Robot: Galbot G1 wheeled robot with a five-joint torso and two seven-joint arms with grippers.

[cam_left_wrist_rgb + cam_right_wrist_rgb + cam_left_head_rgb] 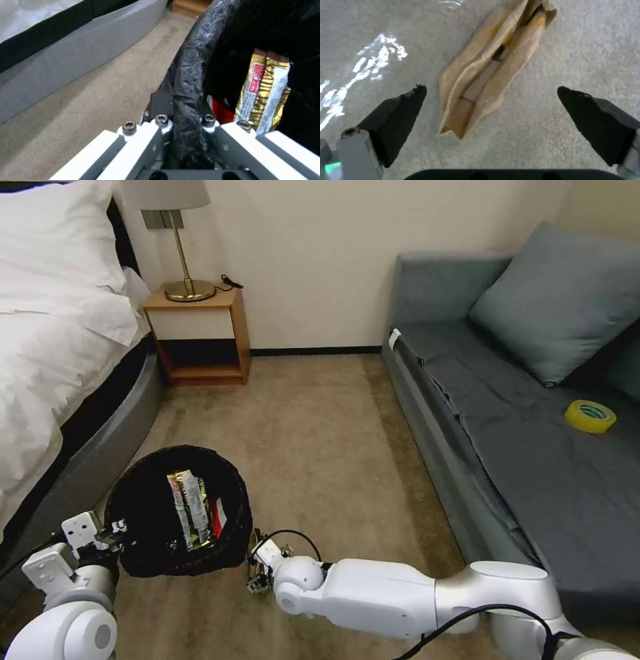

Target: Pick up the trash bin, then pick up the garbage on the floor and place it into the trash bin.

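The trash bin (179, 511) hangs near-left above the carpet, left tool (186, 125) pinching its black-bagged rim; gold wrapper (265, 92) and red packet (217, 517) inside, print unreadable. Right wrist view shows the tan paper bag (488, 72) between the spread right tool (491, 91) fingers.

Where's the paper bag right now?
The paper bag lies flat on the carpet, seen in the right wrist view between the open fingers of the right hand, just beside the trash bin.
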